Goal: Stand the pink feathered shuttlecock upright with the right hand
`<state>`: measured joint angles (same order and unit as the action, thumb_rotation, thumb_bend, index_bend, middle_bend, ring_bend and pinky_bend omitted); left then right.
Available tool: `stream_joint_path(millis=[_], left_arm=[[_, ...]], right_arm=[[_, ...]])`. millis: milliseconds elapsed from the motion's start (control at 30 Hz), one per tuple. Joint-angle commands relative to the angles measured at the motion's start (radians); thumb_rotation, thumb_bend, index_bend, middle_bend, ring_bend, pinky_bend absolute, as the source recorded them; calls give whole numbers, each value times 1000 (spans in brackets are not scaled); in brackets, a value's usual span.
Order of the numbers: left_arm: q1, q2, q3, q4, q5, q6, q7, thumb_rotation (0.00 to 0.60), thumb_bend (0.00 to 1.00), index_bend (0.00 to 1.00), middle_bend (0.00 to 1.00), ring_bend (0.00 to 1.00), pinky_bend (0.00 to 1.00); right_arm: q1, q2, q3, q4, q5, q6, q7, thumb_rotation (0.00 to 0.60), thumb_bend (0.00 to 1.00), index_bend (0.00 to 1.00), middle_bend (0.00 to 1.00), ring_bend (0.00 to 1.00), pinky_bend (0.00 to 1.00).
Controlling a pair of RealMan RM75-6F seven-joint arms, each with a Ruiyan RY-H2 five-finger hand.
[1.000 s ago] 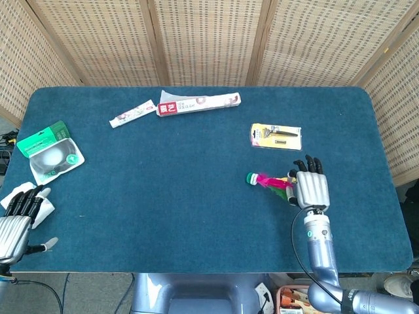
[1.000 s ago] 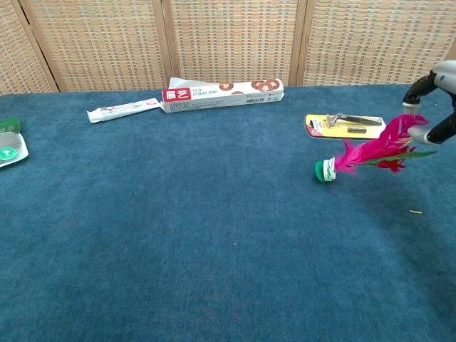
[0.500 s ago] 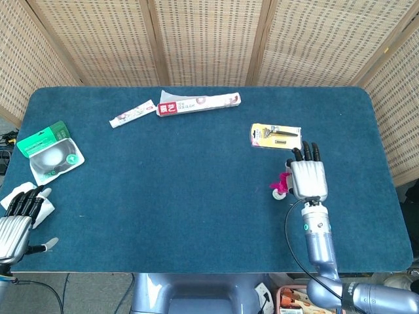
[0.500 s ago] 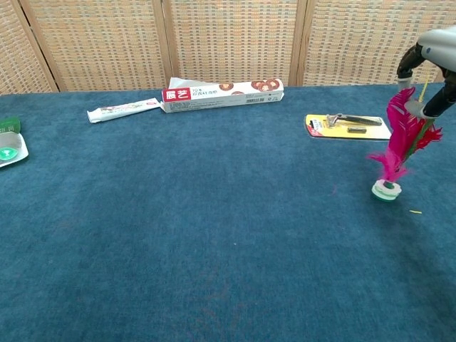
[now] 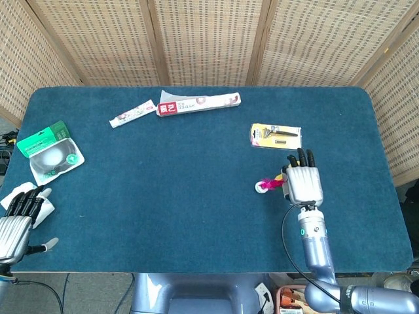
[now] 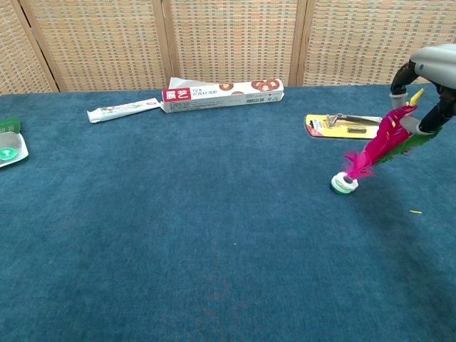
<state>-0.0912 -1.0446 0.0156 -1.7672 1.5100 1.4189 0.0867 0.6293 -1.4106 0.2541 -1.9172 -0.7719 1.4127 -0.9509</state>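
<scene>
Pink feathers of the shuttlecock (image 6: 375,148) are pinched at their tips by the right hand (image 5: 302,183), and the shuttlecock leans, not upright, with its round base (image 6: 344,184) touching the blue table (image 5: 163,183) right of the middle. Just beyond it, toward the far edge, lies a yellow razor pack (image 5: 275,136). At the near left corner, the left hand (image 5: 16,219) holds nothing, its fingers lying close together.
</scene>
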Motion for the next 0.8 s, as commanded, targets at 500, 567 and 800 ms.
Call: stream_joint_path(millis=[500, 567, 800], left_arm=[[3, 4, -2, -1, 0, 9, -10, 600, 0, 0, 0, 0, 0], [3, 5, -2, 0, 0, 8, -12, 600, 0, 0, 0, 0, 0], [3, 4, -4, 1, -3, 8, -6, 600, 0, 0, 0, 0, 0]], right_arm=[[17, 28, -12, -56, -79, 39, 7, 600, 302, 196, 0, 0, 0], [11, 40, -16, -67, -93, 50, 9, 600, 302, 141, 0, 0, 0], [-95, 151, -80, -145, -244, 132, 133, 600, 302, 60, 0, 0, 0]])
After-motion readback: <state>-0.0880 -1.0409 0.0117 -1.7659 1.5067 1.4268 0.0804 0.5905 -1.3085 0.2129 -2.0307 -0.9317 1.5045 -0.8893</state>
